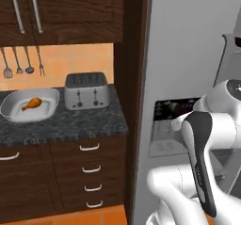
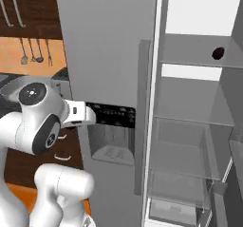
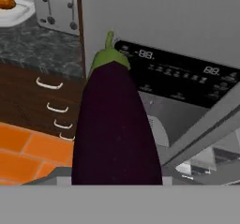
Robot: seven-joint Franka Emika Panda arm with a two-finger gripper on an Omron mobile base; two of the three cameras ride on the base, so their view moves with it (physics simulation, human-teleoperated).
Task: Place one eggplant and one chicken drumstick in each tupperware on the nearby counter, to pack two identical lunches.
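Eggplant (image 3: 115, 124) gripped lengthwise in the gripper, long axis along the fingers, green stem end pointing away toward the fridge door panel (image 3: 178, 75), drumstick (image 1: 31, 103) in white dish (image 1: 47, 111)

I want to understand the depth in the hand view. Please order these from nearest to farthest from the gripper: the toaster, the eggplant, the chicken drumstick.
1. The eggplant, right at the gripper, centre.
2. The toaster, upper left, on the counter.
3. The chicken drumstick, far upper-left corner, beyond the toaster.

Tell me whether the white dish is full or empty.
Neither: the white dish holds one drumstick, no eggplant yet.
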